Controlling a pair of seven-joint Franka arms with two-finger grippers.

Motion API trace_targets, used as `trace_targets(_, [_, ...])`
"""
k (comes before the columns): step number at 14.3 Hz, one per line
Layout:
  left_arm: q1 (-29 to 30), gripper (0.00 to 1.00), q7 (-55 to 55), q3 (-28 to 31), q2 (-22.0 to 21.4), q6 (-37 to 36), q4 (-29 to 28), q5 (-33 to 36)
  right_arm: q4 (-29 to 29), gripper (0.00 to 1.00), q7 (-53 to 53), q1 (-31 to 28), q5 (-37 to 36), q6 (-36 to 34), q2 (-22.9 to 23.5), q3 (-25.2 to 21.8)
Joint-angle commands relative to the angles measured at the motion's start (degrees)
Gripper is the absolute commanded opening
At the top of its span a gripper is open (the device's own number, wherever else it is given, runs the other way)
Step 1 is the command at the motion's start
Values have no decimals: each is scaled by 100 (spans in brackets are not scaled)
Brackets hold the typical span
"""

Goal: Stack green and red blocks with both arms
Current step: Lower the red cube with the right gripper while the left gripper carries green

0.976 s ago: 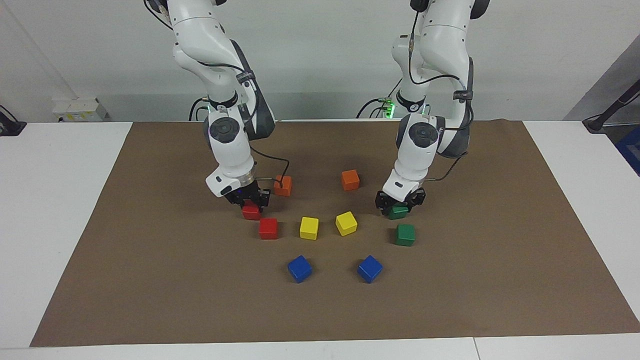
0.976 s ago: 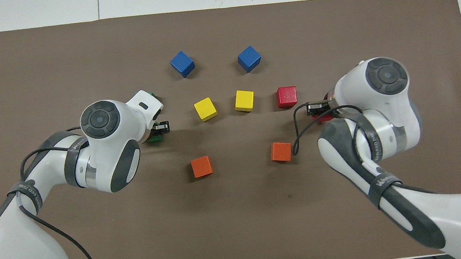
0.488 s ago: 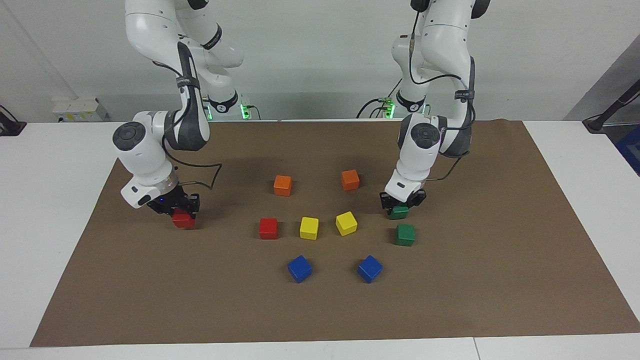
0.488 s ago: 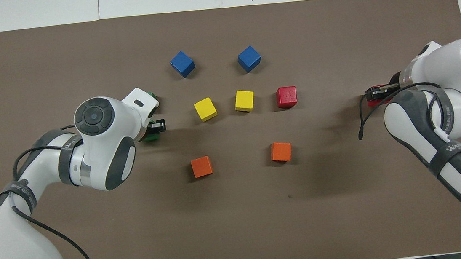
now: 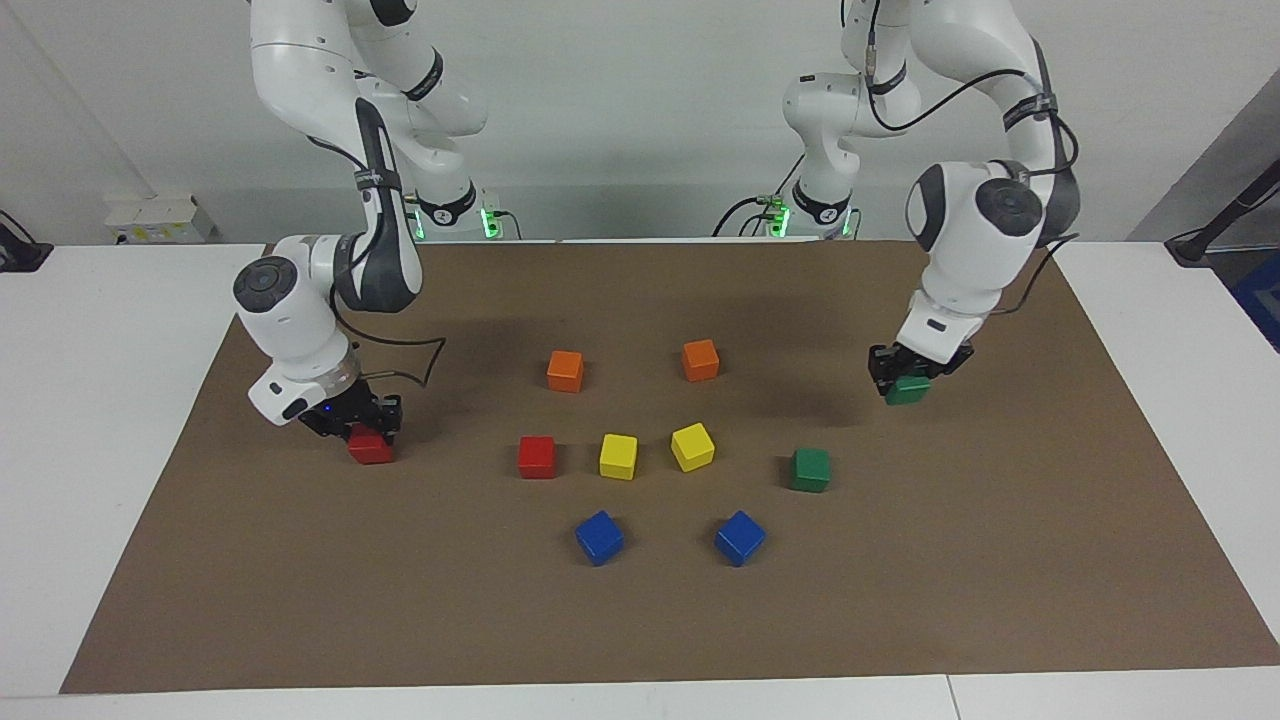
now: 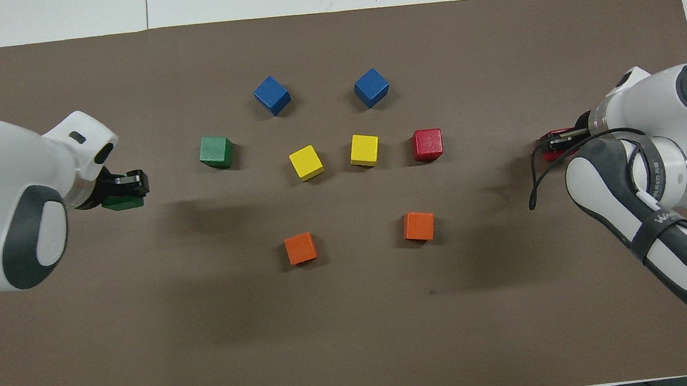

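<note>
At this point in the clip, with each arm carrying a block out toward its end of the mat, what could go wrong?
1. The left gripper holds its green block only by the top; it might slip.
2. The right gripper has its red block low over the brown mat; it may drag.
3. Both carried blocks are a short way from the loose green block and loose red block, so stacking needs short moves back.

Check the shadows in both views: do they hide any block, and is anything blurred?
Facing view: soft shadows on the brown mat, none hiding a block; the held green block and held red block read sharp. Overhead view: broad faint arm shadows near the orange blocks; the right arm partly covers its red block.
</note>
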Motion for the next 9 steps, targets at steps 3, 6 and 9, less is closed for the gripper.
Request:
trace_targets(3, [1222,0,1775,-46,-243,-51,-260,-77,-131,0,-144,-95,-27,270,43,48])
trace_targets(6, [1707,0,2453,-46,-340,466,-681,-86,-140,0,-135,-104,-27,324,53,48])
trace_targets(9, [1743,0,2577,-46,-419,1300,-1384,-86,-140,93,-118,-95,-27,324,62,48])
